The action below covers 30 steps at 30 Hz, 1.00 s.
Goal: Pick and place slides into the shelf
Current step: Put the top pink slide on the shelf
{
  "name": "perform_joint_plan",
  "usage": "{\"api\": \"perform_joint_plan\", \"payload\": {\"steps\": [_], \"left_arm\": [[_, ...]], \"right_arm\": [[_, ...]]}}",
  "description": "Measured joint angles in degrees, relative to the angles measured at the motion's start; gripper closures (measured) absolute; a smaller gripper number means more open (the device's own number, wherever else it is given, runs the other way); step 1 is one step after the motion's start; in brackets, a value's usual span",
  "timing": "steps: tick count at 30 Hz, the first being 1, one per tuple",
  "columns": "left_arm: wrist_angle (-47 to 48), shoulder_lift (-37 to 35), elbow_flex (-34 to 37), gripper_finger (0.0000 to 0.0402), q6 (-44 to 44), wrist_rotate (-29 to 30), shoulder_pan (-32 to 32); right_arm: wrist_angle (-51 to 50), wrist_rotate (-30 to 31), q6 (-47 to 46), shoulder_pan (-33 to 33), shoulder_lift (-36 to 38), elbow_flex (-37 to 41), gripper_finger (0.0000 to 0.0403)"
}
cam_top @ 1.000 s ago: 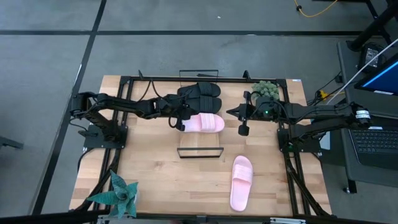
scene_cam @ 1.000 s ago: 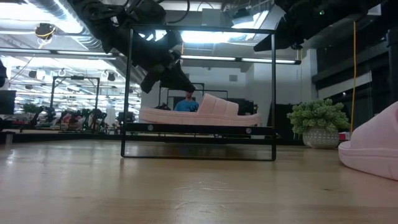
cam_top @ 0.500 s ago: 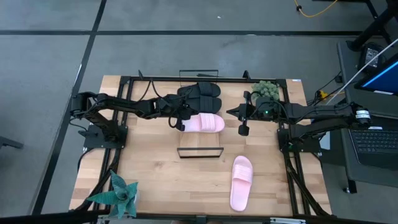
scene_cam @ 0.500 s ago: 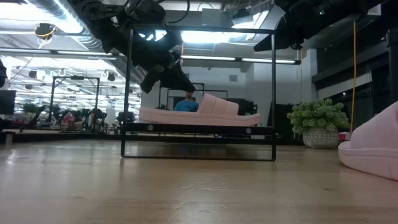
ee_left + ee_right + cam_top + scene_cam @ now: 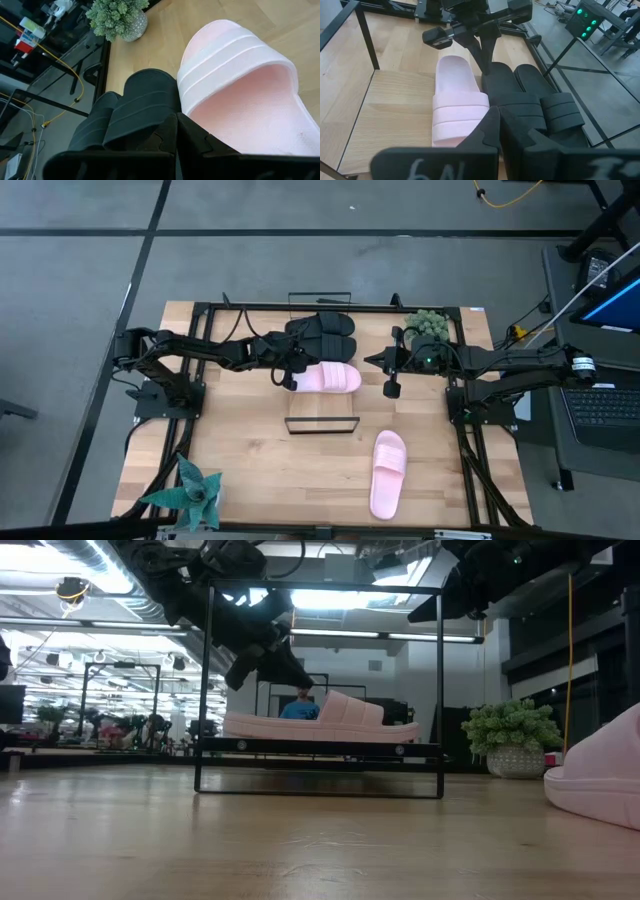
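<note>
The shelf (image 5: 320, 747) stands mid-table between black wire rails (image 5: 322, 423). Two black slides (image 5: 325, 330) lie side by side at its far end. A pink slide (image 5: 335, 378) rests sole-down beside them, strap toward the right. The second pink slide (image 5: 388, 472) lies on the tabletop near the right front. My left gripper (image 5: 292, 377) is shut, with its tips over the seam between the pink slide (image 5: 250, 95) and the nearest black slide (image 5: 145, 100). My right gripper (image 5: 392, 385) is shut too and hangs raised just right of the shelf. My left gripper (image 5: 485, 70) slants down from the table's left over the pink slide's heel part (image 5: 451, 67), next to the black slide (image 5: 520, 115). In the low view its fingertips (image 5: 300, 683) show above the sole. I cannot tell whether they touch the slide.
A small potted plant (image 5: 428, 325) stands at the far right corner, close to my right arm. A teal leafy plant (image 5: 190, 492) sits at the near left corner. Bare tabletop lies near of the shelf. A person (image 5: 300, 708) shows far behind the table.
</note>
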<state>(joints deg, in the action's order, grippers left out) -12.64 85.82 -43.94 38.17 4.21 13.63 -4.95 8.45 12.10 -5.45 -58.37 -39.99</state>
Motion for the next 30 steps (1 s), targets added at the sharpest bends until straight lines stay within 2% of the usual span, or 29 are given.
{"api": "perform_joint_plan", "payload": {"steps": [7, 19, 25, 30], "left_arm": [[0.2, 0.0, 0.0, 0.0396, -0.5, 0.3, 0.0], [0.2, 0.0, 0.0, 0.0305, 2.2, 0.2, 0.0], [0.3, 0.0, 0.0, 0.0305, 4.5, -8.2, -0.1], [0.2, 0.0, 0.0, 0.0315, 4.5, -8.5, 0.4]], "right_arm": [[0.9, 0.0, 0.0, 0.0, 0.0, 0.0, 0.0396], [0.9, 0.0, 0.0, 0.0, 0.0, 0.0, 0.0396], [0.9, 0.0, 0.0, 0.0, 0.0, 0.0, 0.0396], [0.9, 0.0, 0.0, 0.0, 0.0, 0.0, 0.0396]]}}
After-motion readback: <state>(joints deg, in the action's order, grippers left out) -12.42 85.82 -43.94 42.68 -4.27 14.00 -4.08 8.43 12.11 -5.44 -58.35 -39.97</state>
